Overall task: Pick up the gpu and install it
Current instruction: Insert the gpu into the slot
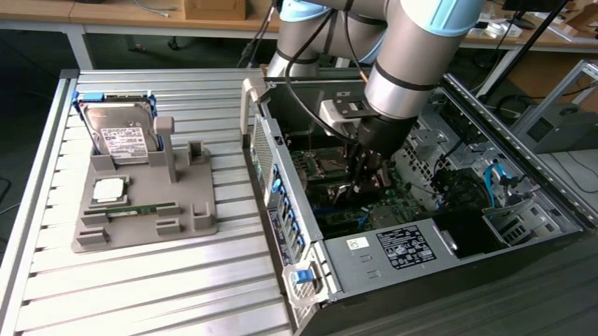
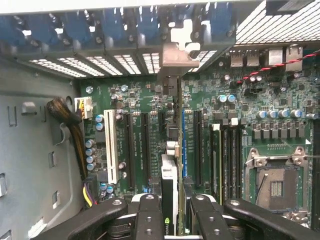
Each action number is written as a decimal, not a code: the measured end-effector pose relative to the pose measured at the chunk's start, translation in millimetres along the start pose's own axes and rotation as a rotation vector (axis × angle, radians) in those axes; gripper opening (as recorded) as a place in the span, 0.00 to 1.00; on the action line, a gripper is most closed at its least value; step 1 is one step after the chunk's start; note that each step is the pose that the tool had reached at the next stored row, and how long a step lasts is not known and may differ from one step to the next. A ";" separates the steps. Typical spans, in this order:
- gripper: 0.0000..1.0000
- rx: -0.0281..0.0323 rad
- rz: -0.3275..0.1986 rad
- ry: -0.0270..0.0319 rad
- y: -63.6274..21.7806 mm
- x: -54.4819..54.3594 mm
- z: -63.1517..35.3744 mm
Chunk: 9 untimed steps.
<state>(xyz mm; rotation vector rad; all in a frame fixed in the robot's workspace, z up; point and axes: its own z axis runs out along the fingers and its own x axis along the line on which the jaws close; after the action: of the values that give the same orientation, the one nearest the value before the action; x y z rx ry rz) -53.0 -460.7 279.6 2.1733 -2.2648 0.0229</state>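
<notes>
As seen in the exterior view, shows a grey-and-blue robot arm (image 1: 425, 56) reaching down into an open computer case (image 1: 449, 238) that lies on its side on a slatted aluminium table (image 1: 140, 294). Puts the gripper (image 1: 366, 178) low inside the case, just above the green motherboard (image 1: 393, 203) and near its middle. Gives no clear read of the grip from this side. Finds a grey parts tray (image 1: 140, 231) on the table toward the exterior view's left, apart from the case. Carries on that tray a hard drive (image 1: 122, 133) propped upright between blue rails, a CPU (image 1: 109, 189) lying flat, and a RAM stick (image 1: 131, 209) lying in its groove. Notes a power supply (image 1: 402, 245) with a printed label at the near end of the case.

Turning to the wrist view, looks straight down at the board. Shows the black fingers (image 2: 148, 212) clamped on the gpu (image 2: 169, 175), one on either face, with the card held edge-on between them and a green logo against one pad. Has the card's silver end bracket (image 2: 175, 57) up against the perforated rear slot panel (image 2: 100, 65). Sets the card running just beside the blue expansion slot (image 2: 183, 140), parallel to it; cannot tell whether seated or just above. Places a white slot (image 2: 111, 145) and a yellow-and-black cable bundle (image 2: 75, 130) on one side of the card. Places the RAM slots (image 2: 225, 155) and the empty CPU socket (image 2: 275, 185) on the other.
</notes>
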 end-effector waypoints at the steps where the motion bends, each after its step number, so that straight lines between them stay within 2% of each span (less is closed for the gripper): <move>1: 0.27 -0.0003 0.000 -0.0090 0.5 0.0 0.2; 2: 0.27 -0.0006 0.000 -0.0158 1.2 0.0 0.2; 3: 0.27 -0.0005 0.000 -0.0168 1.8 0.0 0.3; 9: 0.27 0.0006 0.000 -0.0168 8.1 0.6 0.9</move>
<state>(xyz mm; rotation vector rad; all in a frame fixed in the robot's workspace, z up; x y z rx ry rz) -61.1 -461.0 278.7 2.1818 -2.2740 0.0052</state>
